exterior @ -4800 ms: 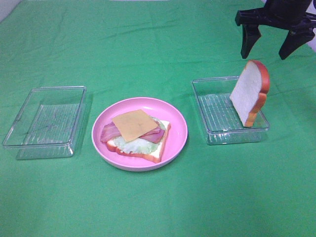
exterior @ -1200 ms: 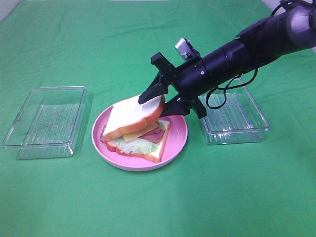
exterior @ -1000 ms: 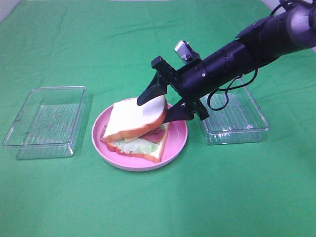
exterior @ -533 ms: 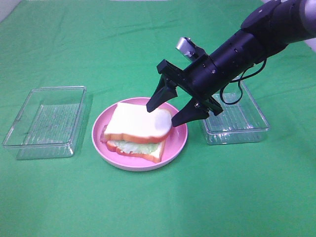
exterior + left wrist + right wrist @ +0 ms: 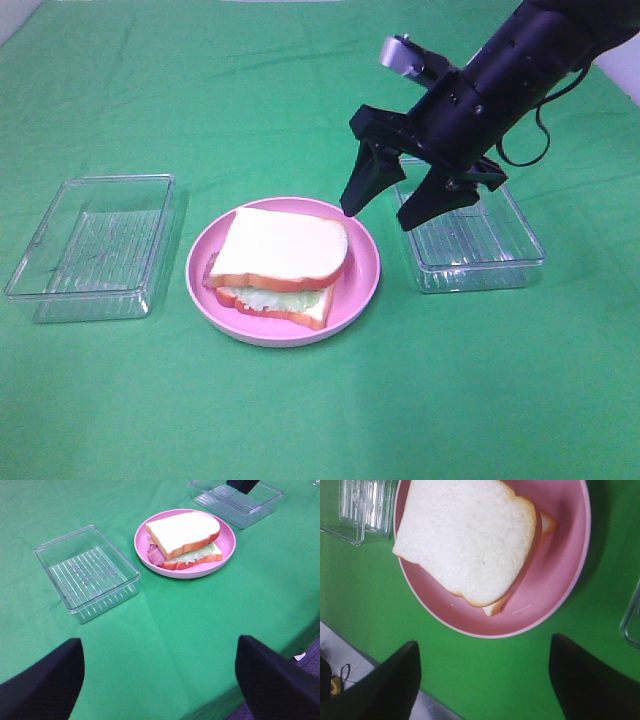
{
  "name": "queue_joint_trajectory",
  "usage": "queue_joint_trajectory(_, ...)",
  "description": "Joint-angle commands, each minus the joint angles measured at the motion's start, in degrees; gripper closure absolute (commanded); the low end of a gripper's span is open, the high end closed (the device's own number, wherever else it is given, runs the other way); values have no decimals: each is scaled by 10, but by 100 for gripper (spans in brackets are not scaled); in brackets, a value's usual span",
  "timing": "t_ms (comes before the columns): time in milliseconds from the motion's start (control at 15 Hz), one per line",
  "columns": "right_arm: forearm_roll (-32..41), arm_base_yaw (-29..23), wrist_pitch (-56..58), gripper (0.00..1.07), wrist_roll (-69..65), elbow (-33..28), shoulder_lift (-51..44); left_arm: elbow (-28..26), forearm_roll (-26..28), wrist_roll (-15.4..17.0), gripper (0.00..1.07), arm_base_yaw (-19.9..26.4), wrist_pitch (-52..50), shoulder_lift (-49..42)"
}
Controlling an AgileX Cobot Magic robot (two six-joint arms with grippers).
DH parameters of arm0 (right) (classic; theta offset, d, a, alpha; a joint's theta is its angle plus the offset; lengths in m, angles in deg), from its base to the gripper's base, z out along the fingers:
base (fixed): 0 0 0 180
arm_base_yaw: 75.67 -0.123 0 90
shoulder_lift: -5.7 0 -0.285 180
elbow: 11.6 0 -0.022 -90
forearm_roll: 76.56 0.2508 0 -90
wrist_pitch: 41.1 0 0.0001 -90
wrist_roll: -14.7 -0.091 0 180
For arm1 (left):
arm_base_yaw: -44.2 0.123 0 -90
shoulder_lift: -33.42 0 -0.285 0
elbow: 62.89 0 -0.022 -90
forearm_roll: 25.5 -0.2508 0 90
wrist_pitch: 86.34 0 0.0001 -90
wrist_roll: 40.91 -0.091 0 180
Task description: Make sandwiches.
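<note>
sandwich (image 5: 280, 262) assembled on pink plate (image 5: 362, 262), centre of green cloth (image 5: 300, 410): top bread slice slightly askew over lettuce (image 5: 268, 297), bacon and bottom slice. right gripper (image 5: 382, 212) above the plate's far right edge, jaws wide, holding nothing, clear of the bread. left gripper (image 5: 159, 680) high and near, jaws wide, empty. clear trays flank the plate: left tray (image 5: 92, 245), right tray (image 5: 475, 245).
</note>
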Motion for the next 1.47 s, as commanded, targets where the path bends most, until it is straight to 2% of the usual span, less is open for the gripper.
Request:
queue_joint_trajectory(67,-30,0,26,39,-5,-2,-42,1,2,1,27,-2,-4,-13)
queue_joint_trajectory(333,-104,0,58,39,-39,-9,-154,1,2,1,27,-2,-4,-13)
queue_joint_trajectory(533,-160,0,57,39,-72,-59,-235,1,2,1,27,-2,-4,-13)
queue_joint_trajectory(667,-210,0,56,39,-94,-121,-308,1,3,1,27,-2,-4,-13)
queue_joint_trajectory(733,-263,0,60,39,-131,-193,-400,1,3,1,27,-2,-4,-13)
queue_joint_trajectory(933,-331,0,79,39,-168,-278,-520,1,3,1,27,-2,-4,-13)
queue_joint_trajectory(1133,-347,0,96,39,-162,-370,-680,1,12,-12,27,-2,-5,-13)
queue_joint_trajectory(1267,-347,0,99,39,-154,-405,-766,1,16,-14,27,-2,-5,-13)
queue_joint_trajectory(1333,-344,0,101,39,-133,-438,-866,1,16,-14,27,-2,-5,-13)
queue_joint_trajectory(1467,-337,0,82,39,-127,-446,-928,1,16,-14,27,-2,-5,-13)
